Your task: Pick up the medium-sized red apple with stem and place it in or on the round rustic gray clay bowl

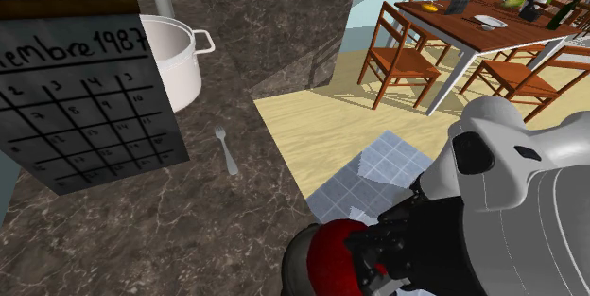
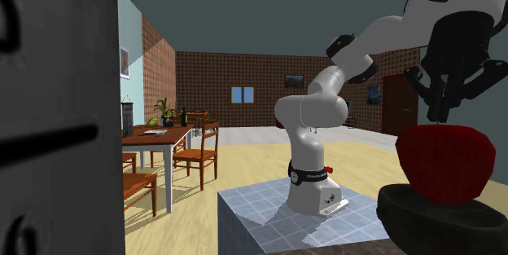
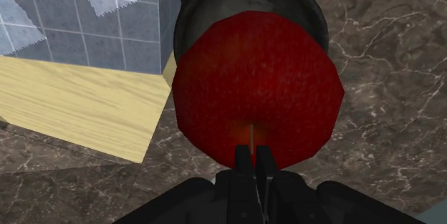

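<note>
At the lower right of the second exterior view, the red apple [image 2: 446,164] sits in the dark bowl [image 2: 407,213], the gripper [image 2: 440,117] nearly closed, seemingly pinching its stem, so open gently and rise straight up.

The apple [image 2: 446,162] sits in the bowl [image 2: 431,222] near the counter [image 1: 189,233] edge, with the claw [image 2: 440,116] directly above it. Farther along the counter, a fork [image 1: 227,150] lies near a pot [image 1: 177,58].
</note>
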### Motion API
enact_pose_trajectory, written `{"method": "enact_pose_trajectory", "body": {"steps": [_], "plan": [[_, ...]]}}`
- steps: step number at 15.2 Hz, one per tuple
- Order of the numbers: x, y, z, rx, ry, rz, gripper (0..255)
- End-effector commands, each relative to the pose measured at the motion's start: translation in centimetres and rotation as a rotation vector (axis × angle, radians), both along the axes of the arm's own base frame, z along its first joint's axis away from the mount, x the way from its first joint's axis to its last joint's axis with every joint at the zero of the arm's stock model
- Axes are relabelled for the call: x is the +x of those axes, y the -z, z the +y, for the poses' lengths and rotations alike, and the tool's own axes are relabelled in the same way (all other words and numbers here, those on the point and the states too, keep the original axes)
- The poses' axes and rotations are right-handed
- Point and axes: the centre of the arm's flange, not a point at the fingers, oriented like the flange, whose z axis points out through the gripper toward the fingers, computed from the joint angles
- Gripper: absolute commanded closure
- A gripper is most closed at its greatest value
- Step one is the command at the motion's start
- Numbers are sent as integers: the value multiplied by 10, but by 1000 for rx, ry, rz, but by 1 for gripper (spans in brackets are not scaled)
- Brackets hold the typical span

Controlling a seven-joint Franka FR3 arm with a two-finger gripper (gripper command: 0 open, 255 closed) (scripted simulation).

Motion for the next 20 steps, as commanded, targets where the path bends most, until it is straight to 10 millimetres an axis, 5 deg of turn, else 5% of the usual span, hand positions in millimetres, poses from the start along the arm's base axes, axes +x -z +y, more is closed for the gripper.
{"method": "enact_pose_trajectory", "body": {"steps": [1, 8, 9, 14, 18, 20], "plan": [[0, 6, 0, 1, 0, 0, 255], [0, 6, 0, 1, 0, 0, 255], [0, 6, 0, 1, 0, 0, 0], [0, 6, 0, 1, 0, 0, 0], [-21, -40, 0, 1, 0, 0, 0], [-21, -40, 0, 1, 0, 0, 0]]}}
